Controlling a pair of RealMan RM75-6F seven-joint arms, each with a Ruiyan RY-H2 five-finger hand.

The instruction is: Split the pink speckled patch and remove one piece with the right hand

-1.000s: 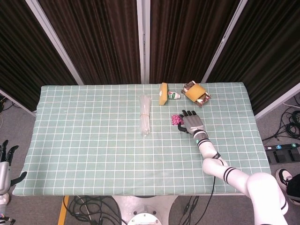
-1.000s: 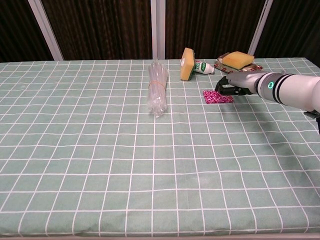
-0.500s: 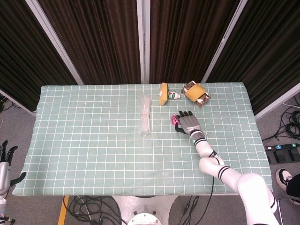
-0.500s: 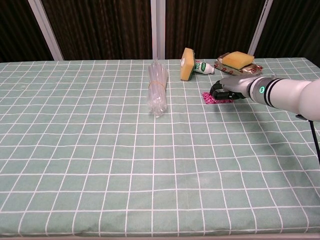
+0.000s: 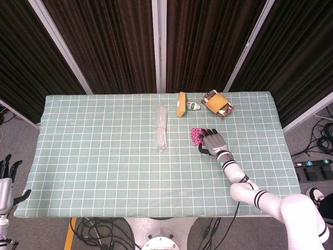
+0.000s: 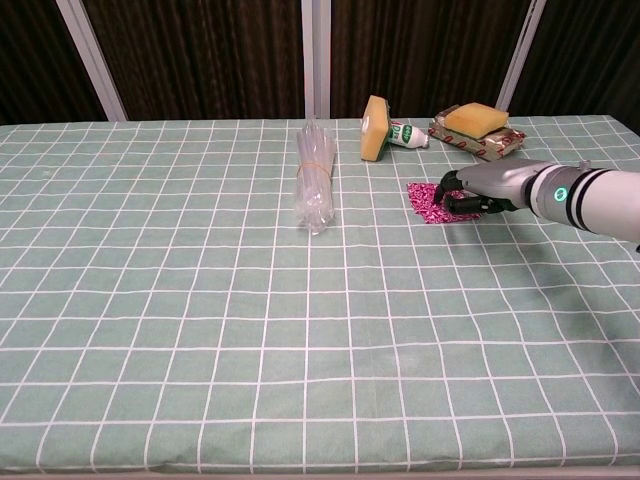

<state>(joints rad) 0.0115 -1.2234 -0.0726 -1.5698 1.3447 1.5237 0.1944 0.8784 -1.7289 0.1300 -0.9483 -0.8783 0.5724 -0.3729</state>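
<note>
The pink speckled patch [image 5: 196, 136] [image 6: 426, 201] lies on the green checked cloth, right of the table's middle. My right hand [image 5: 215, 142] [image 6: 478, 189] comes in from the right, palm down. Its dark fingers [image 6: 456, 196] curl over the patch's right edge and press on it. The part of the patch under the fingers is hidden, so I cannot tell whether it is split. My left hand [image 5: 6, 179] hangs off the table at the lower left of the head view, fingers apart and holding nothing.
A bundle of clear straws [image 5: 161, 126] [image 6: 315, 186] lies left of the patch. Behind it are a yellow sponge on edge [image 5: 181, 104] [image 6: 375, 129], a small white bottle [image 5: 193, 106] [image 6: 408, 135] and a sponge on a wrapper [image 5: 218, 103] [image 6: 477, 128].
My right hand has drawn back toward me and to the right, uncovering more of the patch. The patch now looks more spread out and reaches further toward me. The left hand has barely moved.
</note>
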